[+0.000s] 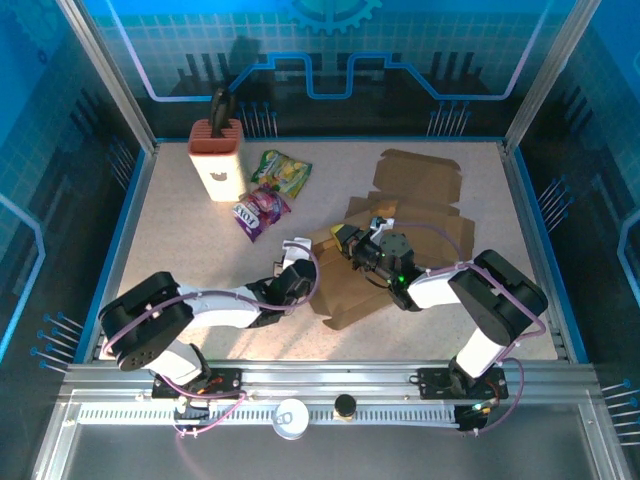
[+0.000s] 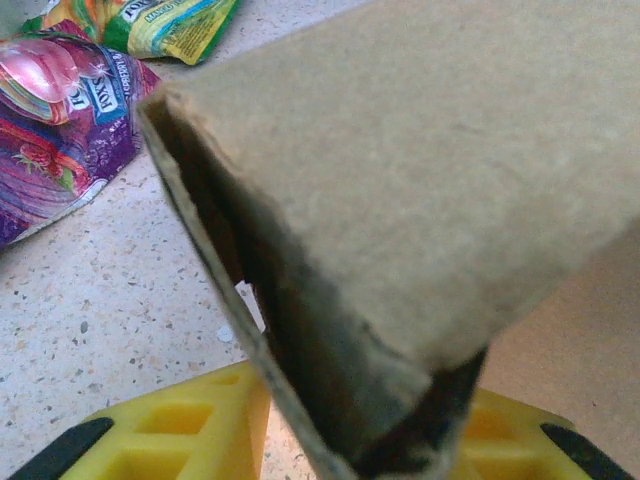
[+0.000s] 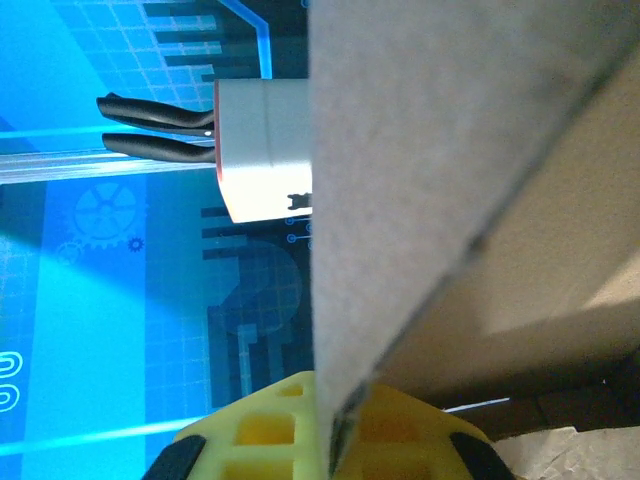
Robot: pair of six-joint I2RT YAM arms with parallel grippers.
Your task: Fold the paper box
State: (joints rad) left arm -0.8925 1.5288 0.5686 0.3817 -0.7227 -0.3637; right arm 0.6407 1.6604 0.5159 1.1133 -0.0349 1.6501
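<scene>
**Box wall being pinched from two sides**

Both grippers are at the paper box [image 1: 345, 295] close to one corner. The left gripper [image 2: 365, 435] is closing its yellow fingers [image 2: 150, 445] around a doubled-over wall of card that stands up between them. The right gripper [image 3: 335, 425] is shut tight on a thin sheet of the same box. The card edge goes straight down between its pads.

Seen from above, the two grippers are just beside each other. From the left gripper, most of the box lies off to its right. From the right gripper, the box lies behind its fingertips, under its own arm. The long side of the box runs on a slant, from close to the left arm out past the right arm.

Neither arm is nearer, since both are touching the box. The left gripper sits at the outer edge, so I think it is the one to push its wall in toward the right gripper.

A purple snack bag [image 1: 258, 212] lies just ahead of the left gripper, to its left. More flat card [image 1: 420, 180] lies past the right gripper. I cannot tell if it is joined to the box.
</scene>
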